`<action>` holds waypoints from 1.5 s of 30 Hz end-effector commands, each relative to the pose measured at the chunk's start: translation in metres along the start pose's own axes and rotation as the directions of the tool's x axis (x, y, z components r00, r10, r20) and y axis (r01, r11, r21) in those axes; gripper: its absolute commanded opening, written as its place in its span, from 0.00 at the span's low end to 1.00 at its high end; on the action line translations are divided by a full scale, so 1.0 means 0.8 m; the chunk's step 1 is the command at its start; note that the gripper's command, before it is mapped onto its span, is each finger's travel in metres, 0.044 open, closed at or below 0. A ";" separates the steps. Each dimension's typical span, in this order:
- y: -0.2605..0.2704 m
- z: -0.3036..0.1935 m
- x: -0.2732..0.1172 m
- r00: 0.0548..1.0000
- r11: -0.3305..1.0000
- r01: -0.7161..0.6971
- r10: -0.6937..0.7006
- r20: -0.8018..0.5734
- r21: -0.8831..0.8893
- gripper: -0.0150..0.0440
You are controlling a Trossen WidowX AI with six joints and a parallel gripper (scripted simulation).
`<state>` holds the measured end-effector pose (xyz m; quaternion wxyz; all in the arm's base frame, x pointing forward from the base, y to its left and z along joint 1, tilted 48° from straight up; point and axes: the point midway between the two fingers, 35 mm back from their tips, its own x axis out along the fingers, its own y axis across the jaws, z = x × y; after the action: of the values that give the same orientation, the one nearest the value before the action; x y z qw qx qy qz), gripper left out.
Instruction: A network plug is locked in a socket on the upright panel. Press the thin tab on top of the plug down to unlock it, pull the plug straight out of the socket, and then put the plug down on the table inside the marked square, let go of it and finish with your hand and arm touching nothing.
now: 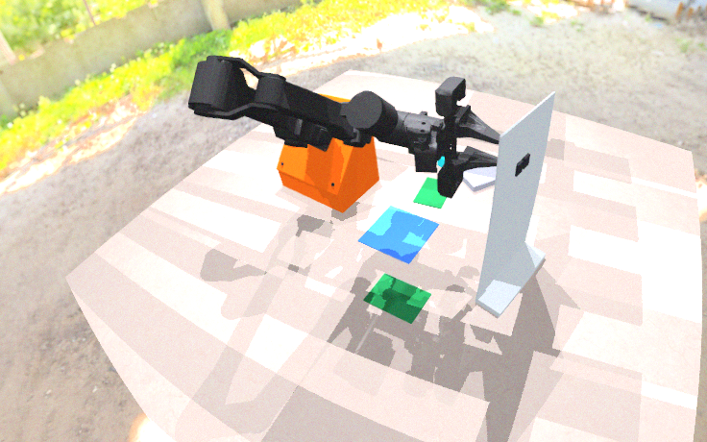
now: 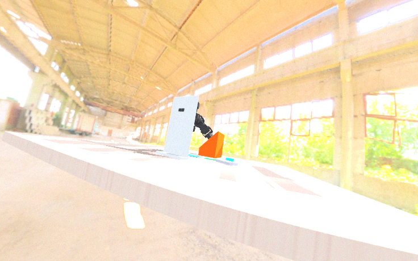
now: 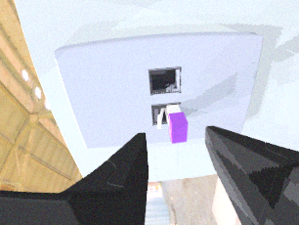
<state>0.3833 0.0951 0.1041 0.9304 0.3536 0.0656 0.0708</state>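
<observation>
- The purple plug (image 3: pixel 178 127) is a small blocky piece seated in the lower socket (image 3: pixel 162 116) of the flat pale panel (image 1: pixel 516 208).
- The black gripper (image 3: pixel 176 158), its tapered fingers parted with nothing between them, hangs just short of the plug.
- An orange wedge-shaped base (image 1: pixel 330 173) and green and blue squares (image 1: pixel 399 233) sit on the striped table (image 1: pixel 235 307), in a sunlit hall.

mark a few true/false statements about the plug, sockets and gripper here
1. The purple plug sits in the lower of two sockets on the panel. True.
2. The gripper is shut on the plug. False: its fingers stand apart, short of the plug, holding nothing.
3. The upper socket is empty. True.
4. The plug lies on the blue square. False: it is in its socket.
5. The panel lies flat. False: it stands upright.
</observation>
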 end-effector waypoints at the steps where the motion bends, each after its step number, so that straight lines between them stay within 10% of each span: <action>1: 0.000 0.003 0.010 1.000 1.000 -0.002 0.002 -0.001 -0.001 0.52; 24: 0.000 0.006 0.017 1.000 1.000 -0.002 0.002 0.000 -0.001 0.26; 45: -0.001 0.004 0.005 1.000 1.000 -0.002 0.002 -0.001 -0.001 0.25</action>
<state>0.3916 0.0939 0.1066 0.9300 0.3544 0.0648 0.0729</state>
